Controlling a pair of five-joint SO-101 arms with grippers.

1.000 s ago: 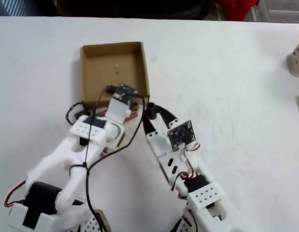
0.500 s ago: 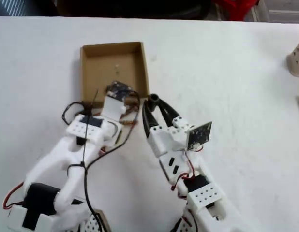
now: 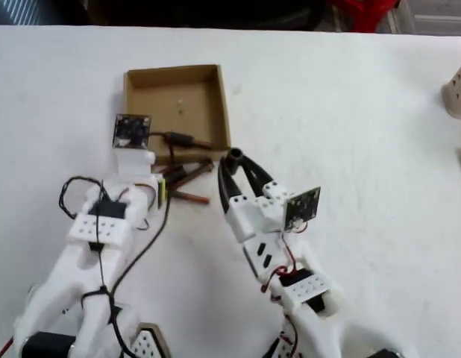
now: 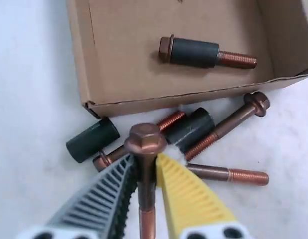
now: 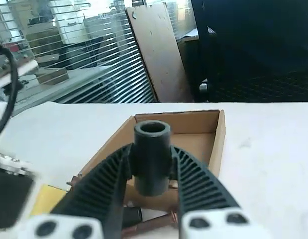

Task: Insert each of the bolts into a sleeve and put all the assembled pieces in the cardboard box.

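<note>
1. A bolt (image 4: pixel 145 142) sat between the fingers of the left gripper (image 4: pixel 146 167).
2. Beyond those fingertips lay loose bolts (image 4: pixel 229 121) and loose sleeves (image 4: pixel 92 140), then the cardboard box (image 4: pixel 81 59) holding an assembled piece (image 4: pixel 196 52).
3. Another sleeve (image 5: pixel 152 137) stood between the fingers of the right gripper (image 5: pixel 152 164).

Approach to the near wall of the cardboard box (image 3: pixel 174 101) is blocked by loose bolts (image 4: pixel 233 116) and sleeves (image 4: pixel 91 142) strewn just outside it. The box can be entered from above; inside, one assembled piece (image 4: pixel 194 52) is laid along that wall.
</note>
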